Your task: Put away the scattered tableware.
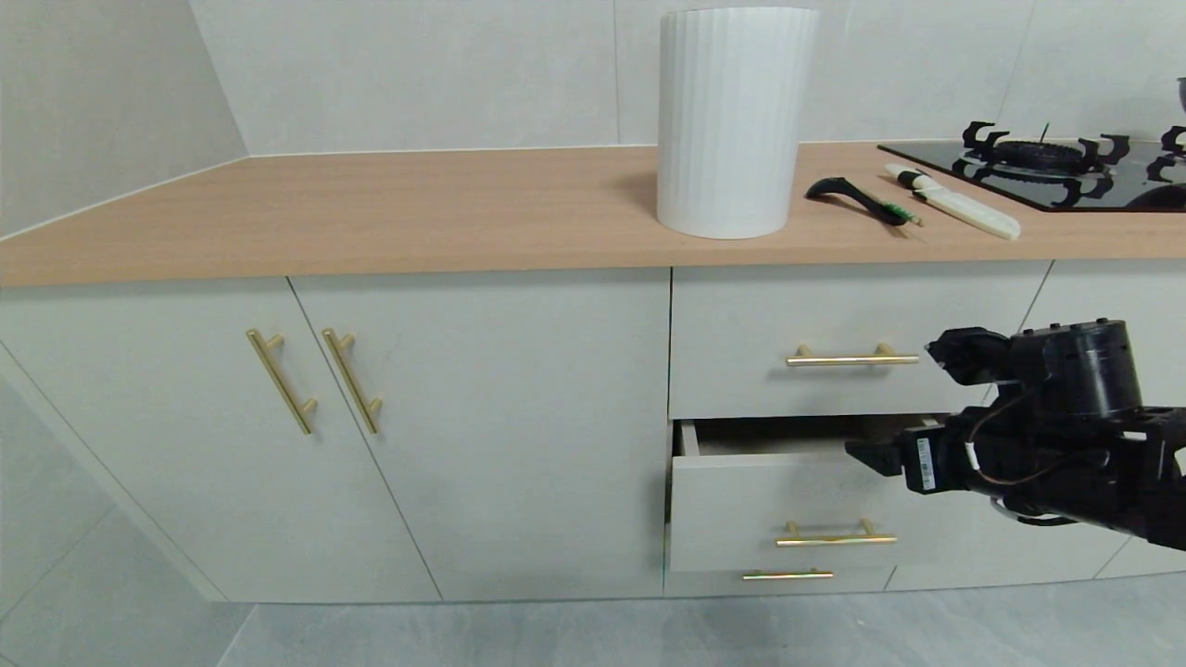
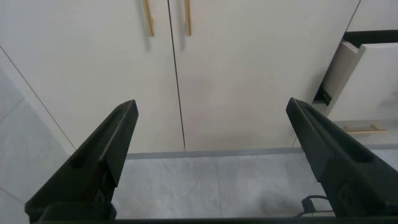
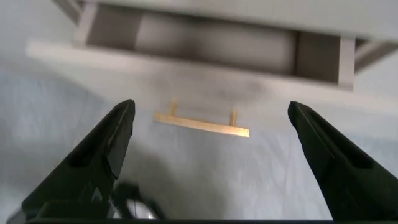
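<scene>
Both our left tool [image 2: 210,109] and right tool [image 3: 210,107] gape wide, empty; the right hangs just before the half-open pale grey drawer [image 1: 760,500], with a long white knife [image 1: 964,211] on the wooden counter [image 1: 417,213] above it.

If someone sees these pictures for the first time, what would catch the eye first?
The tall white ribbed cylinder on the wooden counter stands out most. Below it, a drawer is pulled partly open, with the open right hand just before it.

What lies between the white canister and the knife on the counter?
In the head view, one black tool with a green end lies on the counter between the canister and the knife.
</scene>
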